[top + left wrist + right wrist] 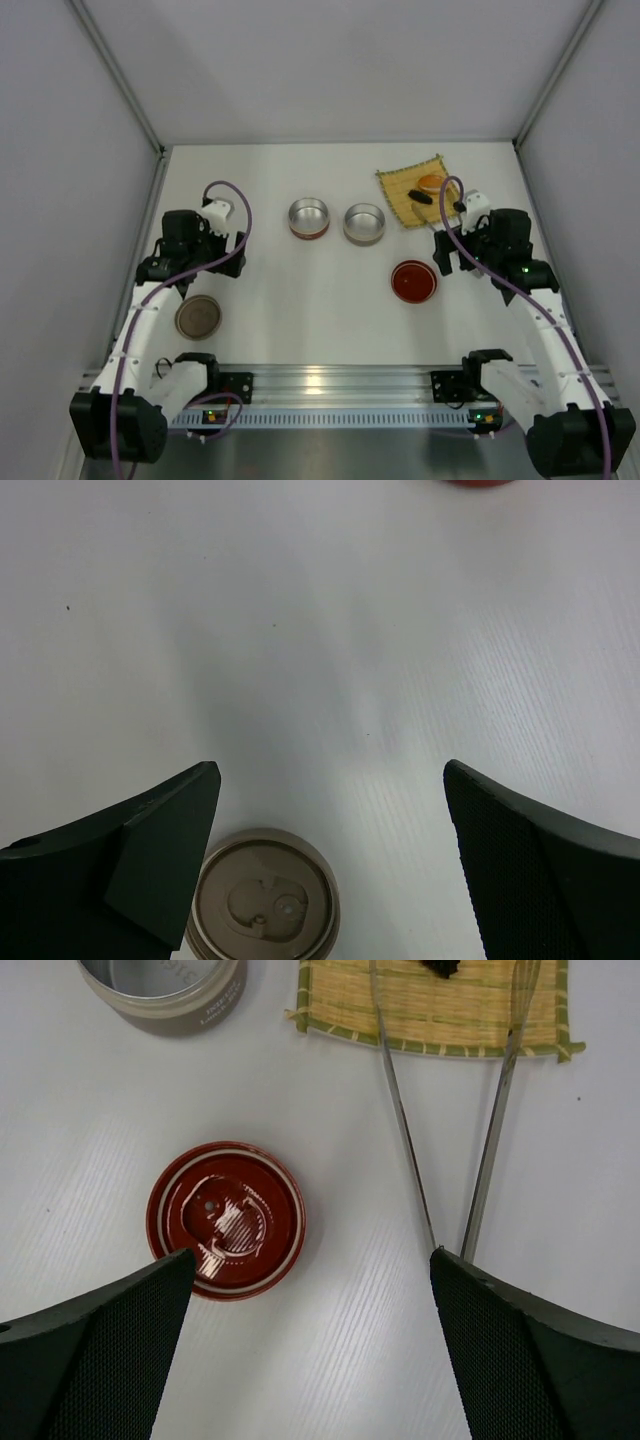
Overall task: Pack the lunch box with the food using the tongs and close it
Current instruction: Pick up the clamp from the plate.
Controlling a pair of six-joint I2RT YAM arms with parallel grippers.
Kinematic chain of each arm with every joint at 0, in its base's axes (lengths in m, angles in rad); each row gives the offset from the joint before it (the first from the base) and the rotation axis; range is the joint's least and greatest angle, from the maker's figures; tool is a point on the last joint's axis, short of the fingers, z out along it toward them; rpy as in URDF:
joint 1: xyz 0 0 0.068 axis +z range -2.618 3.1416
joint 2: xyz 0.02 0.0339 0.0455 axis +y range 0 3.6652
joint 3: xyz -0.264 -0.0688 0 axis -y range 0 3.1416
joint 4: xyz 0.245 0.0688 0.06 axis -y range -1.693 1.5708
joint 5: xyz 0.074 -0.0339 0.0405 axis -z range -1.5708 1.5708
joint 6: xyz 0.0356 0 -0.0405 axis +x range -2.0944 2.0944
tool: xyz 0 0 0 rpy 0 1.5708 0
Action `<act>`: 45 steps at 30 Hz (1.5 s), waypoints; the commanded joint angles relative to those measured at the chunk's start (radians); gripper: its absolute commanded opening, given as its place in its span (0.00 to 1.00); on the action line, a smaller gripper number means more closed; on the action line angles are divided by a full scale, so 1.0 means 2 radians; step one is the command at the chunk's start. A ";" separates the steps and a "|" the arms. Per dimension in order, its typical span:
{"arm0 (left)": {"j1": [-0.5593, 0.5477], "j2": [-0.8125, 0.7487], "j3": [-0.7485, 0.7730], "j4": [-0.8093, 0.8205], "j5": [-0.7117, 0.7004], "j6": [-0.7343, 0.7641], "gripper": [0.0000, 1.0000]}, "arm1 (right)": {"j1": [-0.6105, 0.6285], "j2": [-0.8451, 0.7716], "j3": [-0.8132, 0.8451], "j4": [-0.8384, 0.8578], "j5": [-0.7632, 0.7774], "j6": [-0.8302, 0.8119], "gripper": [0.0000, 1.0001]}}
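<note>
Two black grippers hang wide open and empty, so we judge the task to be at its start: nothing is packed and the tongs are not yet picked up.

Nearest, at the lower left of the overhead view, lies the round tan plastic lid [198, 316]. The left gripper [330, 770] hovers over the bare white table [300, 330] just beside it, touching nothing. Further up, right of centre, the round red lid [413, 281] lies flat, and the right gripper [312, 1255] hangs above the table beside it.

In the right wrist view the slim grey V-shaped metal tongs [405, 1130] have their joined end at the tip of the right-hand finger; we cannot tell whether they touch. Their two arms run up onto the yellow woven mat [430, 1015].

Both food pieces rest on that mat at the upper right of the overhead view: the round orange bun [430, 183] and the small dark oblong piece [419, 196]. Left of the mat, two open round steel tins [308, 217] stand side by side.

Next, we think, the right gripper must settle over the tongs' arms and close on them without pushing them along the table.
</note>
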 commanded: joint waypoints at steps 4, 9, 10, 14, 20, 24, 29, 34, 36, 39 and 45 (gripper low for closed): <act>0.003 -0.005 0.019 -0.006 0.039 -0.001 0.98 | 0.003 0.005 0.028 -0.005 0.007 -0.051 1.00; 0.003 0.008 0.026 -0.013 0.055 0.003 0.98 | -0.007 0.046 0.045 -0.058 -0.003 -0.107 0.99; 0.003 0.011 0.027 -0.015 0.058 0.006 0.98 | -0.013 0.053 0.048 -0.066 -0.003 -0.115 0.99; 0.003 0.016 0.027 -0.018 0.069 0.009 0.98 | -0.060 0.109 0.063 -0.095 -0.007 -0.152 0.99; 0.003 0.030 0.033 -0.014 0.076 0.019 0.98 | -0.117 0.166 0.083 -0.120 -0.012 -0.195 0.99; 0.003 0.044 0.040 -0.010 0.079 0.018 0.98 | -0.118 0.198 0.084 -0.108 0.003 -0.210 0.99; 0.003 0.067 0.055 -0.015 0.090 0.026 0.98 | -0.119 0.261 0.101 -0.082 0.019 -0.212 0.99; 0.003 0.073 0.072 -0.021 0.083 0.039 0.98 | -0.119 0.309 0.135 -0.064 0.026 -0.211 0.99; 0.003 0.074 0.072 -0.020 0.086 0.042 0.98 | -0.120 0.334 0.150 -0.059 0.027 -0.210 0.99; 0.003 0.077 0.076 -0.019 0.087 0.045 0.98 | -0.119 0.361 0.166 -0.048 0.022 -0.209 0.99; 0.003 0.086 0.078 -0.016 0.089 0.045 0.98 | -0.118 0.411 0.193 -0.033 0.004 -0.201 1.00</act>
